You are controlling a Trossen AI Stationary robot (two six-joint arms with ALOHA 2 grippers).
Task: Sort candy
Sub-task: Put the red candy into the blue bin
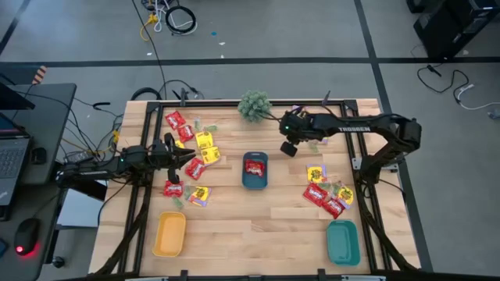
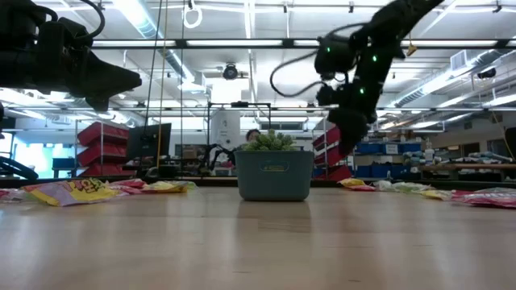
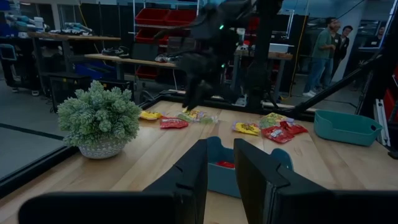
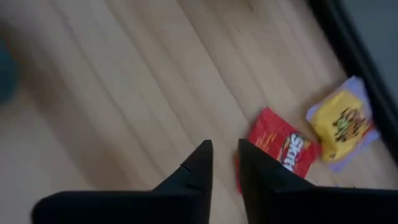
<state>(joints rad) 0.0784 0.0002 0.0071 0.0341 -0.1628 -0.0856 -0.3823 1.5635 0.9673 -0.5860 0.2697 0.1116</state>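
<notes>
Right tool [image 4: 225, 163] narrowly parted, nothing held, raised above counter [image 4: 112, 99], 1 shiny red Skittles packet [image 4: 283, 152] seen beneath, 1 yellow packet [image 4: 342, 124] beside it

A spiky green plant [image 1: 254, 104] in a pale woven pot sits near the far edge of the wooden table [image 1: 258, 226]. A blue tray [image 1: 255, 179] sits mid-table, a yellow tray [image 1: 169, 234] and a teal tray [image 1: 343, 242] near the front corners. Two people [image 3: 329, 43] stand talking in the room beyond (well off from the table).
</notes>
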